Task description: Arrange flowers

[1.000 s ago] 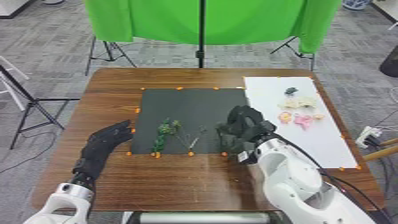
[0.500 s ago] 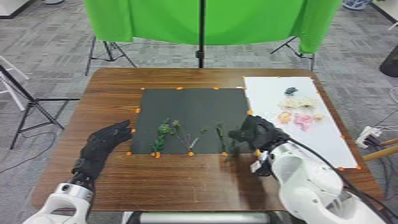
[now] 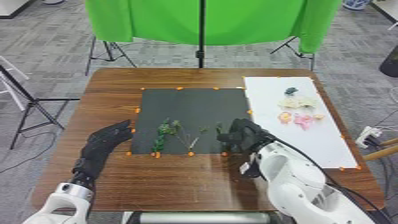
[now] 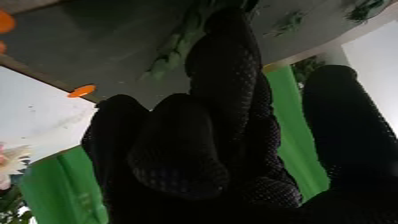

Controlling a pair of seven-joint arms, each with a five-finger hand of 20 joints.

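On dark mat [image 3: 191, 107], R hand [image 3: 244, 134] nearly closed by green stem [image 3: 219, 128]

Slim, leafy stems [image 3: 161, 140] lie at L; pink [image 3: 304, 121] & cream flowers [image 3: 297, 102] on white sheet [image 3: 266, 90], R side. R hand has moved L vs. prior frame. L hand [image 3: 110, 135] open.

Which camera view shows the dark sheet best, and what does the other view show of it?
The head view: it looks down on the dark sheet almost whole, with the right hand covering part of its right edge. The right wrist view shows only part of it, close up, partly hidden behind that hand, with a leafy stem.
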